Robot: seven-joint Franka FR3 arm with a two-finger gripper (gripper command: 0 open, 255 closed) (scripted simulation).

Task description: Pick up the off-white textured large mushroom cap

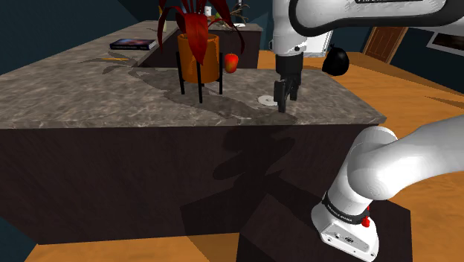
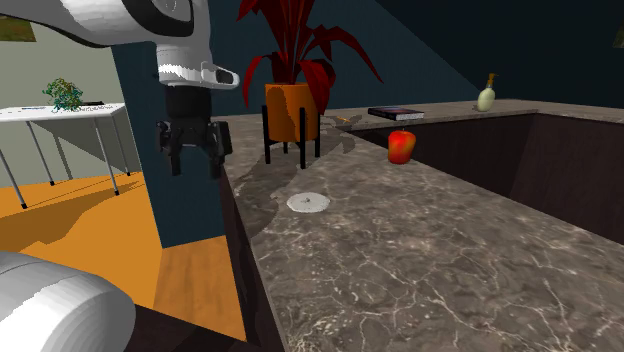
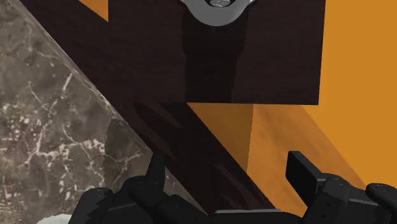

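Note:
The mushroom cap (image 1: 265, 99) (image 2: 309, 202) is a flat off-white disc lying on the grey marbled counter (image 1: 89, 97) (image 2: 400, 260), near its edge. My black gripper (image 1: 285, 100) (image 2: 193, 163) hangs upright and open, with nothing between its fingers. In the shoulder view it is just right of the cap. In the second exterior view it hovers at the counter's edge, left of the cap and higher. Seen from the wrist, the gripper (image 3: 228, 175) looks down past the counter edge (image 3: 57, 121) onto the dark stand (image 3: 216, 57) and orange floor.
A red-leaved plant in an orange pot (image 1: 198, 56) (image 2: 292, 105) stands on a black frame behind the cap. A red fruit (image 1: 231, 62) (image 2: 401, 146) lies beside it. A book (image 1: 134, 45) (image 2: 396, 114) and a pale vase (image 2: 486, 97) sit farther back.

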